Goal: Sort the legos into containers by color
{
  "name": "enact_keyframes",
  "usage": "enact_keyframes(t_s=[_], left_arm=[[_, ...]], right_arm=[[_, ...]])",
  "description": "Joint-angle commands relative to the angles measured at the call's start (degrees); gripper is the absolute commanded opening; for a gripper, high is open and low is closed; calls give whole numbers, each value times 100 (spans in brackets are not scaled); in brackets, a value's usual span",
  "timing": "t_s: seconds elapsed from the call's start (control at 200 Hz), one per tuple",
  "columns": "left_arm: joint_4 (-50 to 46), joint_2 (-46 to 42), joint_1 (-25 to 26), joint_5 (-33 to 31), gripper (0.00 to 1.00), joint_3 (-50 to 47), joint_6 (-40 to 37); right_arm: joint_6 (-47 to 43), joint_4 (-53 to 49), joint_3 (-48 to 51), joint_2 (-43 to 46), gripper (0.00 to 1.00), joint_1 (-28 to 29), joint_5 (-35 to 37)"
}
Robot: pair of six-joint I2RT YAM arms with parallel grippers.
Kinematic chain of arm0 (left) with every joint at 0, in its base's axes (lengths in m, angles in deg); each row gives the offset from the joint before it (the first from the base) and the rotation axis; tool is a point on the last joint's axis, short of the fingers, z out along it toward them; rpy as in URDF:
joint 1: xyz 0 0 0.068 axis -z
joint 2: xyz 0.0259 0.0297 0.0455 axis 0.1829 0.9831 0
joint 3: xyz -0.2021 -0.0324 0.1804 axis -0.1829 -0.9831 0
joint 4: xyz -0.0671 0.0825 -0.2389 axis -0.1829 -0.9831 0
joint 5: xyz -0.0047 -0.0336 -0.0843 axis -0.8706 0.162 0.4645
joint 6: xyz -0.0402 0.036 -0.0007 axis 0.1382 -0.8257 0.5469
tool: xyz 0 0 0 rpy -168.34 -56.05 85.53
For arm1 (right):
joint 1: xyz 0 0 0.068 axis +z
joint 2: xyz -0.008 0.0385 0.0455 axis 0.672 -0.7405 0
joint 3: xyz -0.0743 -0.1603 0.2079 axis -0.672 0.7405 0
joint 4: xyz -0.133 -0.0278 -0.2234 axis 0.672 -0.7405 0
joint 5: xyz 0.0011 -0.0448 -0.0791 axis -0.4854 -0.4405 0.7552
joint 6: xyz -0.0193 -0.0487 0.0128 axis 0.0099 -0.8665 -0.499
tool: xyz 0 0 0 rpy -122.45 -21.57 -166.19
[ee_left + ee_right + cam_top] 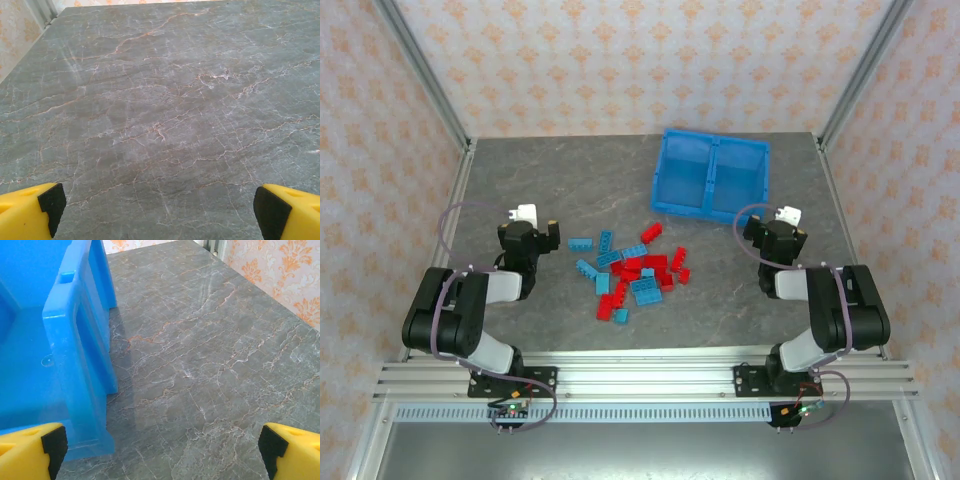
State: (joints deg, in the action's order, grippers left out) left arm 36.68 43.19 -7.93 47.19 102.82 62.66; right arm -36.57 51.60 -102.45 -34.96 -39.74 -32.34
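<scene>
1. We see the left gripper (pixel 531 219) on the left side of the table (pixel 570 180). Its jaws stand wide apart, and in its wrist view (pixel 157 205) grey marbled surface lies between the yellow fingers (pixel 30 210).
2. The legos (pixel 635 275), red and light blue mixed, lie in a loose heap on the table near its middle. The heap is to the right of the left gripper and well apart from it.
3. The right gripper (pixel 776 226) also has its jaws spread wide and grips nothing. The heap lies to its left and slightly nearer, well apart.
4. The blue bin (pixel 705 208) stands at the far side, right of centre, its two compartments side by side.
5. The right gripper sits just near of the bin's near right corner. In its wrist view (pixel 162 445) the bin's wall (pixel 75 365) rises on the left.
</scene>
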Motion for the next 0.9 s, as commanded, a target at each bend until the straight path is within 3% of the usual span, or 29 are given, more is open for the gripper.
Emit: enact_keyframes(t_s=[0.0,0.495,0.581,0.736,0.801,0.896], left_arm=[[146,-47,-13,14,100,84,47],[146,-43,-15,16,100,84,46],[146,-50,-15,15,100,84,43],[40,-112,0,94,99,116,-8],[-193,-388,41,43,98,128,-26],[-1282,-1288,68,-67,100,289,146]], right_arm=[[-52,95,-63,-4,99,7,-8],[-52,7,-94,148,99,10,30],[130,-1622,-575,987,99,98,350],[1818,-4288,-1369,2451,99,121,524],[2552,-5511,-1828,2827,99,146,124],[2767,-7008,-2601,2847,99,322,-1071]])
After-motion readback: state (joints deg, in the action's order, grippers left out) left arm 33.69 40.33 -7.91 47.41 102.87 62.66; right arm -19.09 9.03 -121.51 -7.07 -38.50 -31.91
